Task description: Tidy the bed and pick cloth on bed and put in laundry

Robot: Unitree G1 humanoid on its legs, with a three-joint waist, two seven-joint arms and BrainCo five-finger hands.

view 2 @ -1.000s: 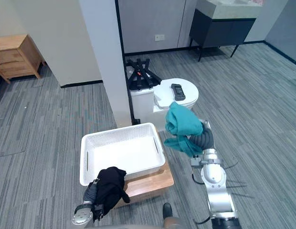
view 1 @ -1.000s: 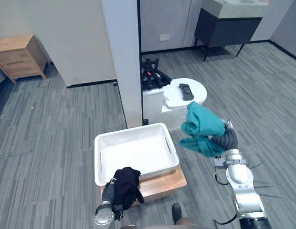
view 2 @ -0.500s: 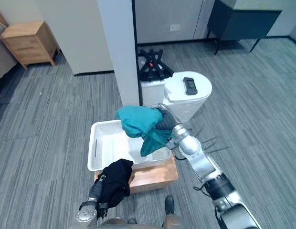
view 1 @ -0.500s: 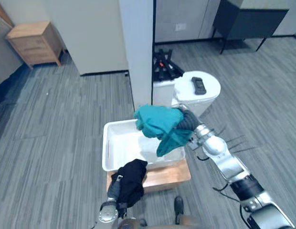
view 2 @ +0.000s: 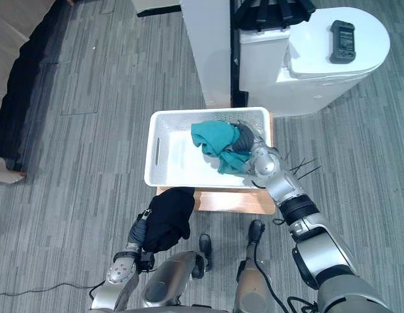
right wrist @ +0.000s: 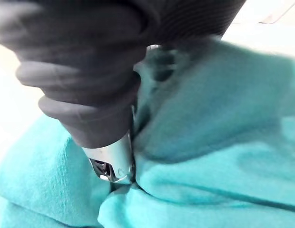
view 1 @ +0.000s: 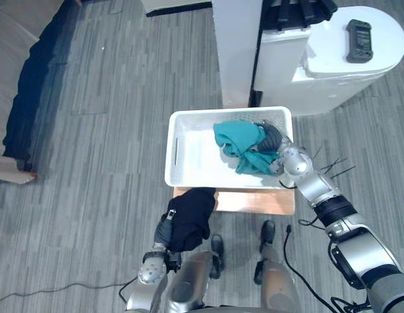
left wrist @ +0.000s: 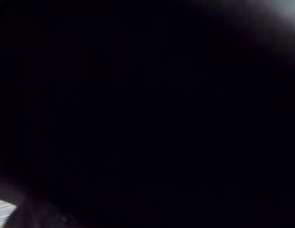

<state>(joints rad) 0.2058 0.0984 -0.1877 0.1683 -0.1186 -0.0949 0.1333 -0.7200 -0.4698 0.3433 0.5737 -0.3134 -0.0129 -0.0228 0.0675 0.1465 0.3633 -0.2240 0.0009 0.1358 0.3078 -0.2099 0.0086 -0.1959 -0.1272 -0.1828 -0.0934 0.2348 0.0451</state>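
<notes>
Laundry basket (view 1: 192, 158), white and rectangular, sits on a wooden board (view 1: 254, 201) on the grey floor. Beyond its far side stand a white pillar (view 1: 238, 52) and a white unit with a rounded top (view 1: 384, 49); a small black device (view 1: 358, 32) lies on that top.

Inside the basket, toward its right end, the teal cloth (view 1: 240, 140) lies bunched against the far wall and the floor of the basket. The right hand (view 1: 272, 137) reaches in over the basket's right wall and presses up against the cloth. From the wrist you can see the dark cover and one silver finger (right wrist: 114, 161) running down into the teal folds, the rest buried, so I cannot tell whether it has hold of the cloth or lies loose in it.

Outside the basket, at its near left corner, the black cloth (view 1: 189, 215) hangs in a clump over the left hand (view 1: 164, 229). Its upper edge overlaps the corner of the board. The fingers are closed on the cloth.
</notes>
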